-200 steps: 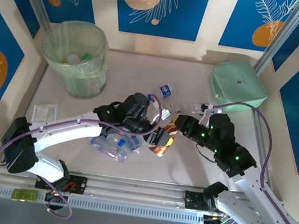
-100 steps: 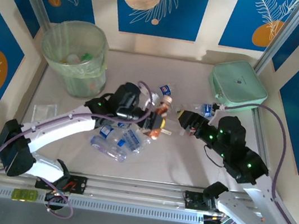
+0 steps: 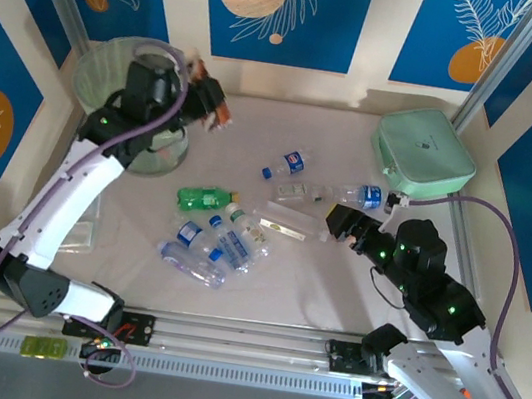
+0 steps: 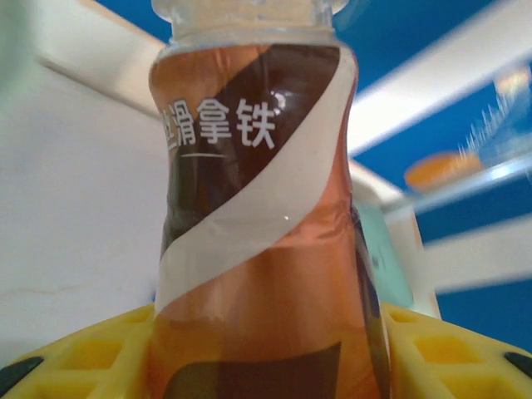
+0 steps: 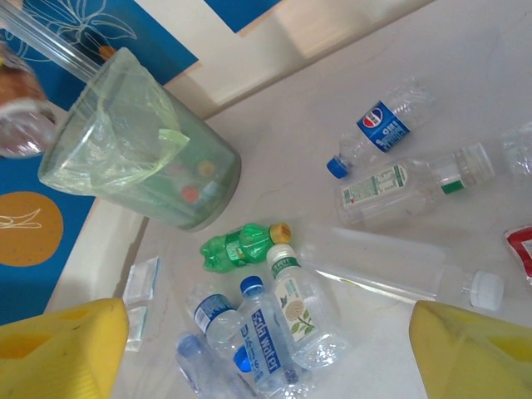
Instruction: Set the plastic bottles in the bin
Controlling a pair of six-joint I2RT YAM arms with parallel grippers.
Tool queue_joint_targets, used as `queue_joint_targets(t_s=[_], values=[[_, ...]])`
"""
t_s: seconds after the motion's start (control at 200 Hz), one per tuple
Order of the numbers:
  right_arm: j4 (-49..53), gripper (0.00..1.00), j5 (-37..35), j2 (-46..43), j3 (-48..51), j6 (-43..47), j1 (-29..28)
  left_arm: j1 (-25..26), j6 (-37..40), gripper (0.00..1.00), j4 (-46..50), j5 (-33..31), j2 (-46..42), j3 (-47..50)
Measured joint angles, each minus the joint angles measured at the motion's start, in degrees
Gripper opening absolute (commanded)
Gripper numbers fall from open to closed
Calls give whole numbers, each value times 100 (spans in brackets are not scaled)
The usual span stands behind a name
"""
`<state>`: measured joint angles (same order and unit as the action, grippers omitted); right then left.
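Just beside the rim of the round translucent green-bagged bin [image 3: 156,157], left gripper [image 3: 210,105] clamps brown-orange labelled plastic bottle [image 4: 258,233] between yellow fingers [image 4: 83,357], top cropped, base hidden; right gripper [image 5: 266,349] spread wide, empty.

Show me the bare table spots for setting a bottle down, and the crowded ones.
Bare: the far strip between the bin and the mint-green case, and the near strip between the clear bottle cluster and the rail. Crowded: mid-table, from the green bottle across to the right arm.
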<state>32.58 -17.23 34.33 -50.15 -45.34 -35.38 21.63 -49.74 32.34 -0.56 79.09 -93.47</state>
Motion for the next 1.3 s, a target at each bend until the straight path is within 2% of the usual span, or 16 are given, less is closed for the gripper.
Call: queue_joint_targets(t_s=[0.18,0.26,0.33,0.44,0.8,1.175,1.2,1.295], values=[[15,88,-7,2,103,-2,13,-1045,-898,33,651,-326,551,-850],[28,88,-28,-4,122,-2,13,-1456,-1231,28,807,-358,824,-1005],[33,87,-48,-7,155,-2,15,-1729,-1410,23,981,-361,1097,-1158],[50,88,-81,-15,225,0,26,-2031,-1558,24,1464,-428,1720,-1735],[50,88,-81,11,514,-2,72,-2308,-1196,29,3314,-831,3298,-3547],[-140,87,-35,264,850,-4,175,-2369,-549,43,4295,-1069,4181,-4052],[-153,87,-33,302,852,-4,177,-2378,-522,45,4319,-1069,4210,-4057],[-188,87,-13,411,852,-4,199,-2411,-509,63,4441,-1069,4312,-4089]])
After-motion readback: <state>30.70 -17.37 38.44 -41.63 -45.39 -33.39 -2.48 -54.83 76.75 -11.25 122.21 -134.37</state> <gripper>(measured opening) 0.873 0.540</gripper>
